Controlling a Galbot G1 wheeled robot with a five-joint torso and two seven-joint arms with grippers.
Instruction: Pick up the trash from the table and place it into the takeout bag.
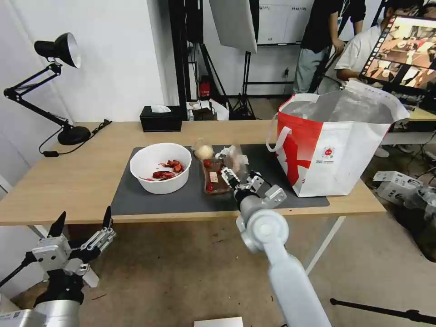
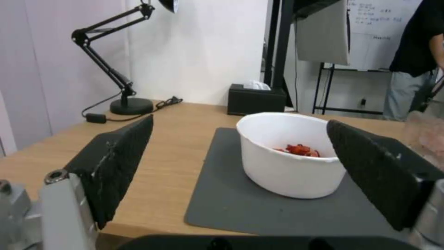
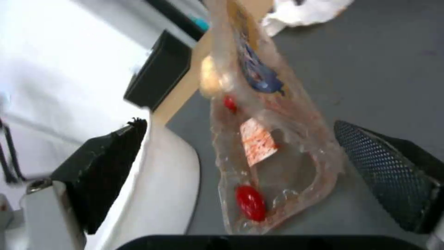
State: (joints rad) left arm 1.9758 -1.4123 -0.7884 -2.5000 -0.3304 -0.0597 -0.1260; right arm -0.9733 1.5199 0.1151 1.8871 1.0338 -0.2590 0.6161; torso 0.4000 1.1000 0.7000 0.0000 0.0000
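No legible text anywhere.

bowl (image 1: 160, 168) left of tray (image 1: 216, 176), takeout bag (image 1: 336, 145) right.

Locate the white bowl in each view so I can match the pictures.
Head view: bowl on the mat's left part, left of the tray.
Left wrist view: bowl centre, between the open left tool's fingers.
Right wrist view: its white wall, beside the tray.
Shared landmark: black tissue box.

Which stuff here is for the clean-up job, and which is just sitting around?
For the job:
white bowl
clear tray
crumpled tissue
small bag
takeout bag
right hand, open over the tray

Just sitting around:
tissue box
desk lamp
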